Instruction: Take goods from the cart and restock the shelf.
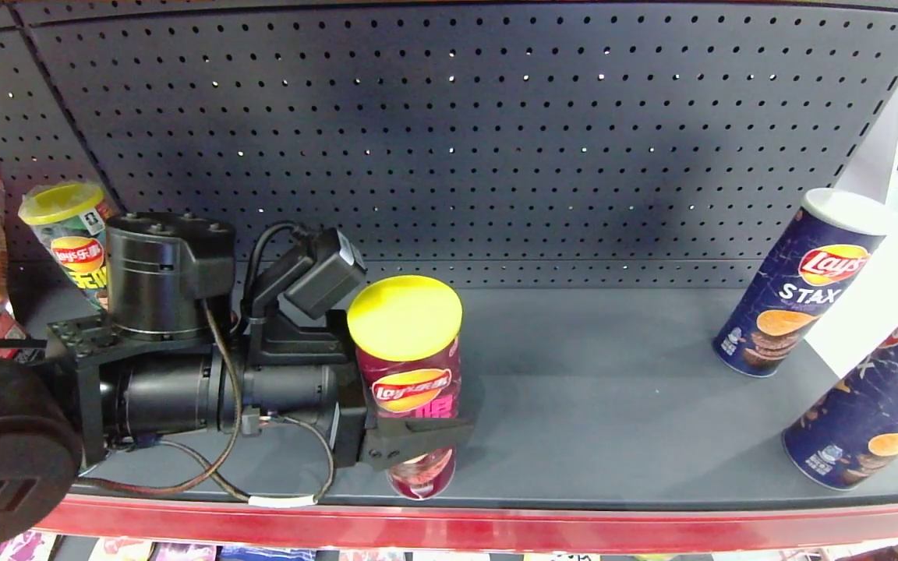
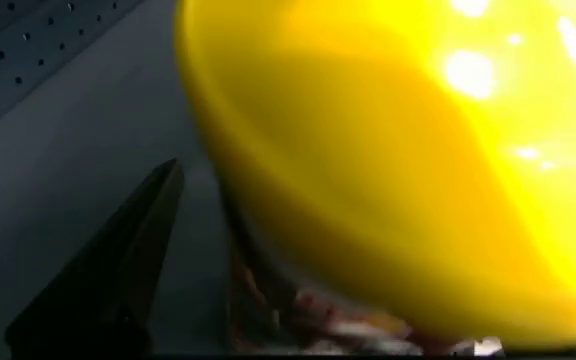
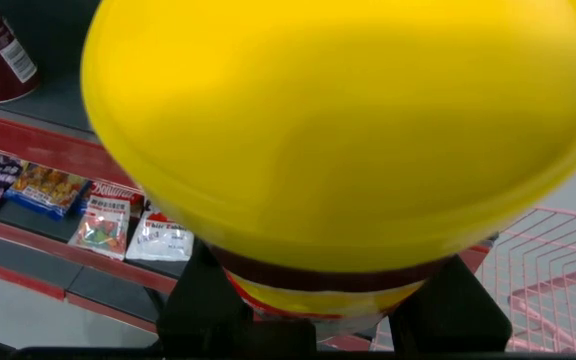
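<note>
The left gripper [image 1: 429, 432] is at the lower half of a maroon can [image 1: 410, 366] with a yellow lid, low on the shelf [image 1: 613, 405] and reaching in from the left. It is not clamped on that can but sits loose around it. The maroon can stands upright with its base on the grey shelf board, close to the red front edge [image 1: 496, 526] and left of the middle.

The right gripper [image 3: 326, 325] is closed on a second can [image 3: 338, 130], also yellow-lidded, with a dark red and yellow wall below the lid. Its black fingers [image 3: 203, 310] press on opposite sides of the body just under the lid. This second can hangs clear of any surface. Behind it in the right wrist view lies a lower shelf with flat snack packets [image 3: 108, 215], and the pink wire cart [image 3: 558, 270] is off to the side.

Behind the left arm, at the shelf's left end, a green can [image 1: 71, 234] with a yellow lid stands near the pegboard [image 1: 457, 140]. The stretch of board right of the maroon can is bare up to two blue cans at the right end. The rear blue can [image 1: 800, 280] has a white lid and sits farther back. The front blue can [image 1: 878, 397] is nearer the red edge and is cut off by the picture's border
</note>
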